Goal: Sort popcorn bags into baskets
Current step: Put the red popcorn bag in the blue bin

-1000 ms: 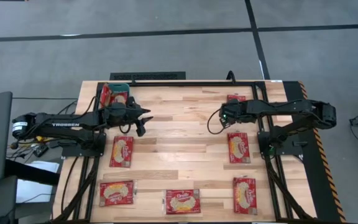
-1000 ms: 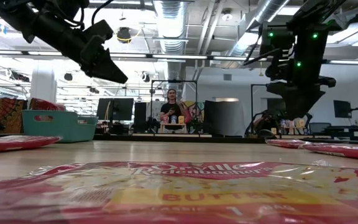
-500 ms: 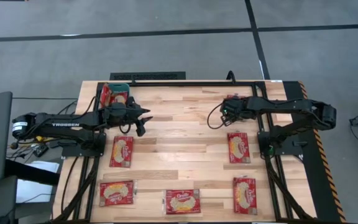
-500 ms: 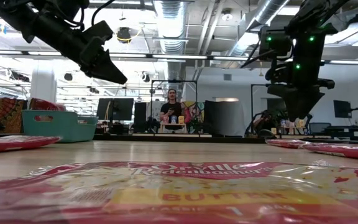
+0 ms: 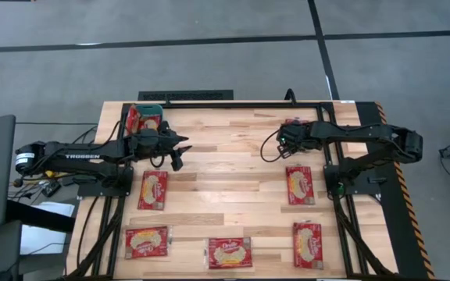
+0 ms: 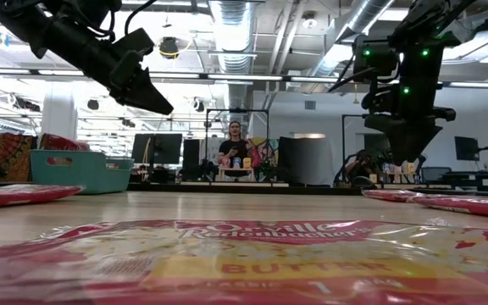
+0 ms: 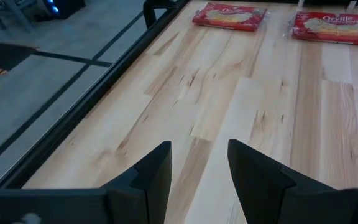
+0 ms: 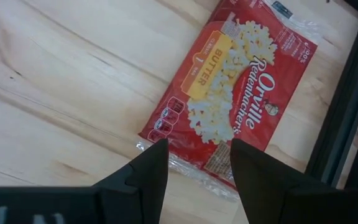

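Right gripper point(image 8: 194, 165) above a popcorn bag point(image 8: 232, 90) lying flat at the table's far right corner, fingers apart, nothing between them. Left gripper point(image 7: 197, 168) raised just beside the teal basket point(image 5: 148, 108) at the far left corner, fingers apart, empty. Red bag point(image 5: 142, 119) resting in that basket. Other bags point(image 5: 152, 189) scattered flat farther from the basket.

Popcorn bags point(image 8: 229, 102) are bright red with white lettering, a yellow butter band and cream kernels; the basket point(image 6: 80, 170) is teal; the table point(image 5: 233, 168) is pale striped wood; both arms are black.
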Action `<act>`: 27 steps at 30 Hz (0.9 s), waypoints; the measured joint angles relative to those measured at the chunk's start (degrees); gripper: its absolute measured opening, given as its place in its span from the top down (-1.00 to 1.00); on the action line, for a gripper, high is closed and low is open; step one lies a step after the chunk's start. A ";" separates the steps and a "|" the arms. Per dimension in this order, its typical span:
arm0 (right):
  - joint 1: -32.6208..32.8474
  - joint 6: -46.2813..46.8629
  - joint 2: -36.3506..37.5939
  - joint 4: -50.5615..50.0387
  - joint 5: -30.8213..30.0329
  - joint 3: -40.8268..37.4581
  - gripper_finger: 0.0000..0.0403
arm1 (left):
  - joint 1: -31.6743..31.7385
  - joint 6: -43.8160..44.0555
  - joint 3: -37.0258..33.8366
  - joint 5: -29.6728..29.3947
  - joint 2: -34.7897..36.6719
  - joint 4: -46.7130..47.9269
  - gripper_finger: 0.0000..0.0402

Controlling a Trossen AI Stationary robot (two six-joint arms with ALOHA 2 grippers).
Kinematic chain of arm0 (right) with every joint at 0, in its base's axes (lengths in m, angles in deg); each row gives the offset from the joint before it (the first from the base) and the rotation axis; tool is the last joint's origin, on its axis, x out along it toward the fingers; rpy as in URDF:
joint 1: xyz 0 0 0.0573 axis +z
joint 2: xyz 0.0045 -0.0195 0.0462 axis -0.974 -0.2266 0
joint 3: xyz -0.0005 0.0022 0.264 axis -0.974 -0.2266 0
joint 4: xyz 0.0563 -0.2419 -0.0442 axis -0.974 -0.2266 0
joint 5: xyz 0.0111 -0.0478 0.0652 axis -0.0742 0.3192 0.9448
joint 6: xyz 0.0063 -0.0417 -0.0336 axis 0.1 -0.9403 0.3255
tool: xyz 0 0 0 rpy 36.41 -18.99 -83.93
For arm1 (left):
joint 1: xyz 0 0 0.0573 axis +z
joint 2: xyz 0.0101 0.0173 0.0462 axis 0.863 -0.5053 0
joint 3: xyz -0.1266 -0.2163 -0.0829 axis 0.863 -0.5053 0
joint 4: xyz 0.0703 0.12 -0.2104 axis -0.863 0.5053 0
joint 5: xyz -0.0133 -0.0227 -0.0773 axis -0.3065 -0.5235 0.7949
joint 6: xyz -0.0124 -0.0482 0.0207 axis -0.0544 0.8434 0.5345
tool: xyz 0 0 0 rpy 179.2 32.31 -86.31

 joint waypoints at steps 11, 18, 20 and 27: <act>0.00 0.00 0.00 -0.30 -0.02 0.00 0.06 | 0.00 0.02 0.00 0.02 0.00 0.00 0.26; 0.00 -0.90 0.00 -0.29 -0.04 0.00 0.03 | 0.00 0.07 0.00 0.04 0.00 0.00 0.26; 0.00 -0.90 0.01 -0.28 -0.04 0.00 0.02 | 0.00 0.09 0.00 0.04 0.00 0.00 0.26; 0.00 -0.33 0.00 -0.27 -0.07 -0.01 0.03 | 0.00 0.20 0.00 0.07 0.00 0.00 0.26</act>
